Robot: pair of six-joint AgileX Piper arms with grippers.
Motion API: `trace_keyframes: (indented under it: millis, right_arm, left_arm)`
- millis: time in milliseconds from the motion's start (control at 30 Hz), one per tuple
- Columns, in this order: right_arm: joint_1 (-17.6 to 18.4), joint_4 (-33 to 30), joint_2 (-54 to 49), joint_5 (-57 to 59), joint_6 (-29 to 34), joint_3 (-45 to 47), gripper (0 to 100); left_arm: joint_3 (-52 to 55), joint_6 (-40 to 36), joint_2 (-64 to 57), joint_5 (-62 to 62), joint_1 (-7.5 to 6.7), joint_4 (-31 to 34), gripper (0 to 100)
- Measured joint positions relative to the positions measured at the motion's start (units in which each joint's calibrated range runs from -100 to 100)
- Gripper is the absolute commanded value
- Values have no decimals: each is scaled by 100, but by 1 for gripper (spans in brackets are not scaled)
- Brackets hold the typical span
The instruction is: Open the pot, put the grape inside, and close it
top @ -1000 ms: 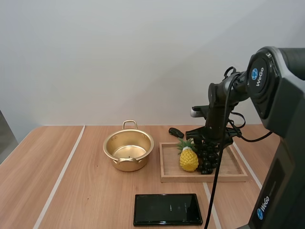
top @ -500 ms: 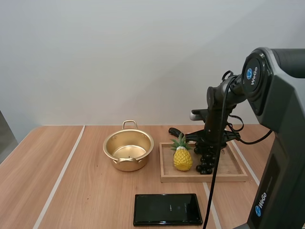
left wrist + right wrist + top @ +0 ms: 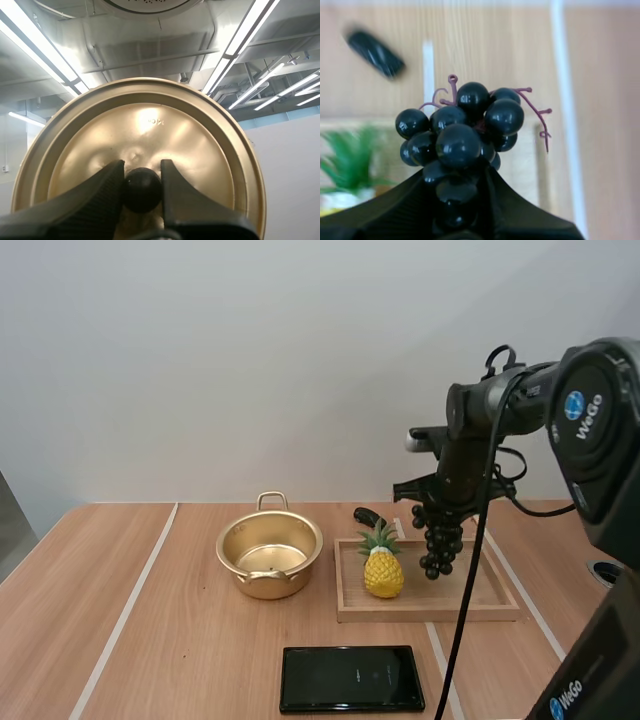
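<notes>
The gold pot (image 3: pixel 270 554) stands open on the table, left of the wooden tray (image 3: pixel 500 600). A bunch of dark grapes (image 3: pixel 440 540) hangs above the tray's right half, with my right gripper (image 3: pixel 446 508) shut on its top. In the right wrist view the grapes (image 3: pixel 462 135) sit pinched between my fingers (image 3: pixel 512 210). My left gripper (image 3: pixel 142 187) is shut on the black knob (image 3: pixel 142 189) of the gold lid (image 3: pixel 140 145), which it holds up in the air.
A toy pineapple (image 3: pixel 382 566) stands upright in the tray's left half. A black phone (image 3: pixel 351 678) lies flat near the front edge. A small dark object (image 3: pixel 369 517) lies behind the tray, near its left end.
My right gripper has risen with the grapes, lifting them off the tray. The pineapple has shifted left in the tray.
</notes>
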Motion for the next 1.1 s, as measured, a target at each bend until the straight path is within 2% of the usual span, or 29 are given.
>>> trace_keyframes:
  millis: [267, 500, 833, 1100]
  right_arm:
    - [0, 0, -1361, 124, 0, -775, 0]
    - [0, 0, -2164, 229, 0, -1373, 0]
    - [0, 11, -2891, 428, 4, -2077, 0]
    - [0, 99, -3092, 467, -68, -2353, 0]
  left_arm:
    - [0, 0, 0, 0, 0, 0, 0]
    - [0, 0, 0, 0, 0, 0, 0]
    - [0, 0, 0, 0, 0, 0, 0]
    - [0, 0, 0, 0, 0, -11, 0]
